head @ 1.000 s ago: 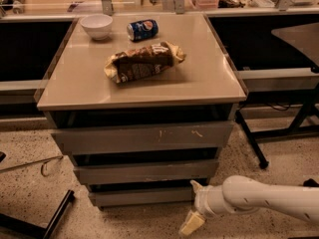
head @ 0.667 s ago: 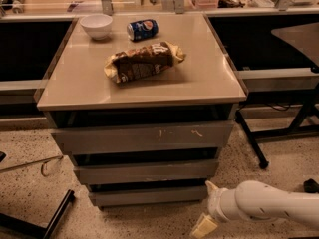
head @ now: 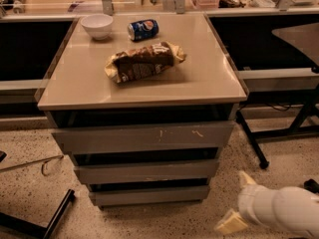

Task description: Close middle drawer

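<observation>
The middle drawer (head: 147, 172) is sitting in the grey cabinet (head: 139, 101) between the scratched upper front (head: 144, 137) and the narrow bottom front (head: 149, 195). Its plain face is running left to right across nearly the whole width. The gripper (head: 232, 201) is hovering low at the right, just off the cabinet's right corner, so the drawer face is lying up and to the left of the jaws. The jaws are standing spread, grasping nothing, tips pointing leftward. The white arm (head: 284, 210) is reaching in from the lower right, forearm roughly level above the speckled floor (head: 149, 223); a push is likely calling for it to square up before the face first
</observation>
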`<act>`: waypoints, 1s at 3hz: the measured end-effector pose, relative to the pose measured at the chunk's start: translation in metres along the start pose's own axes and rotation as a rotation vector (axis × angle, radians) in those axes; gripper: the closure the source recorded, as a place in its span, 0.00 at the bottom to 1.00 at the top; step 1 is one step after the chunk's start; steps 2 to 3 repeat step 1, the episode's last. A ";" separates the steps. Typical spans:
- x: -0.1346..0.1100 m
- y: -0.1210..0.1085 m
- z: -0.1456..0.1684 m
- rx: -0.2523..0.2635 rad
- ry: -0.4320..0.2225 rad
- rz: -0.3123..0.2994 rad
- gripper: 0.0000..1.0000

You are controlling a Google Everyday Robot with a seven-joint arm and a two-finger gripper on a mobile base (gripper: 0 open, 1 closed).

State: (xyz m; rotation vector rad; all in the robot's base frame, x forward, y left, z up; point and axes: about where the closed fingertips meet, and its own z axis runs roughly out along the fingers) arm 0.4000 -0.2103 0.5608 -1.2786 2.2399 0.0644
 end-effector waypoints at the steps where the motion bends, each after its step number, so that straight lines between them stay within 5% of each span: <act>1: 0.023 -0.015 -0.040 0.086 0.008 0.041 0.00; 3: 0.023 -0.015 -0.040 0.086 0.008 0.041 0.00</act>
